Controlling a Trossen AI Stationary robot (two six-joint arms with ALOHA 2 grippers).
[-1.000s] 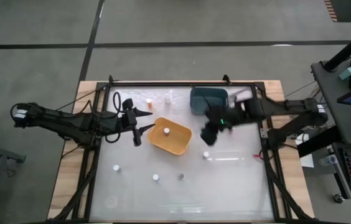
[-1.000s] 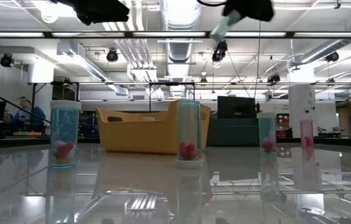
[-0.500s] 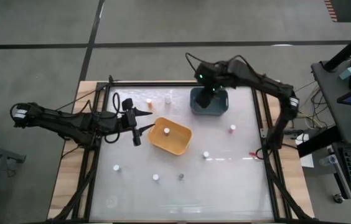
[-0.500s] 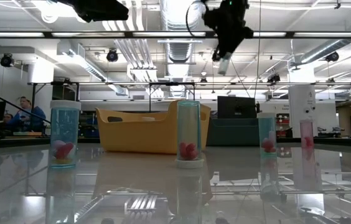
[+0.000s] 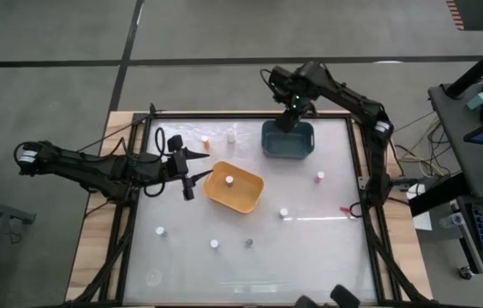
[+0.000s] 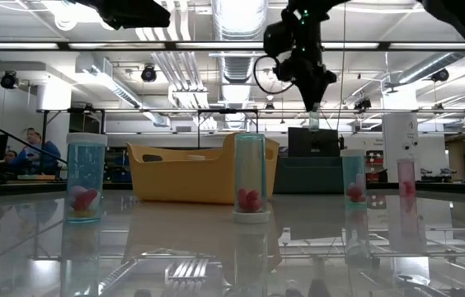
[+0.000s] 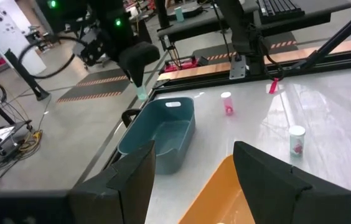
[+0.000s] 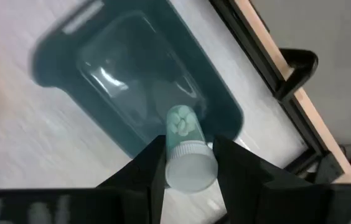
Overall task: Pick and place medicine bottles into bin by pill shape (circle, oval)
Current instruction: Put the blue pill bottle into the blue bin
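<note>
My right gripper hangs over the dark teal bin at the table's far edge, shut on a white-capped medicine bottle that has pale pills in it. My left gripper waits open, holding nothing, just left of the orange-yellow bin. One bottle stands inside that bin. Other bottles stand upright on the table: two at the far side, two toward the right and three toward the near side. My right gripper pinches the bottle between its two fingers at the white cap end. The fingers point down from above and lie along the bottle. The bottle's clear bottom end sticks out below the fingertips, lifted clear above the teal bin.
Black frame rails run round the white tabletop. A small red thing lies near the right rail. A person sits in the room far beyond the table.
My right gripper has swung from above the table's middle toward the far edge and now hangs over the teal bin. It has tipped from slanting to pointing nearly straight down. The bottle has stayed in its fingers and come down a little.
</note>
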